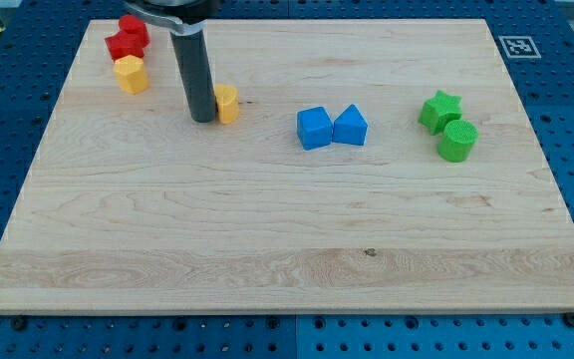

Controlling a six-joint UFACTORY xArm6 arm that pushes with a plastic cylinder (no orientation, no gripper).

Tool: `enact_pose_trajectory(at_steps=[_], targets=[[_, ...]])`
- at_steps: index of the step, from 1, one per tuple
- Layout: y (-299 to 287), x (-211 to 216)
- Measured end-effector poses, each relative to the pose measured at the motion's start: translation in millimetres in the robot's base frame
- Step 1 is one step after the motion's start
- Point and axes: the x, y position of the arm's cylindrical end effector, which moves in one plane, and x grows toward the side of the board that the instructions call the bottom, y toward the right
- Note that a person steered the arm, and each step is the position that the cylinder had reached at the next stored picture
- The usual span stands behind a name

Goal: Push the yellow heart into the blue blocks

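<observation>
A yellow heart block (227,103) lies on the wooden board (287,239) left of centre, partly hidden by my rod. My tip (203,119) rests on the board right against the heart's left side. Two blue blocks stand touching each other to the right of the heart: a blue cube-like block (314,129) and a blue wedge-shaped block (350,126). A gap of bare board separates the heart from the blue blocks.
A red block (128,37) and a yellow hexagonal block (131,74) sit at the view's top left. A green star (439,110) and a green cylinder (457,140) sit at the right. A blue pegboard surrounds the board.
</observation>
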Motion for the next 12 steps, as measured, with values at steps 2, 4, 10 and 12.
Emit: enact_pose_trajectory(at_steps=[2,4,10,12], targets=[[18,-15],[19,-31],[103,-48],[133,-55]])
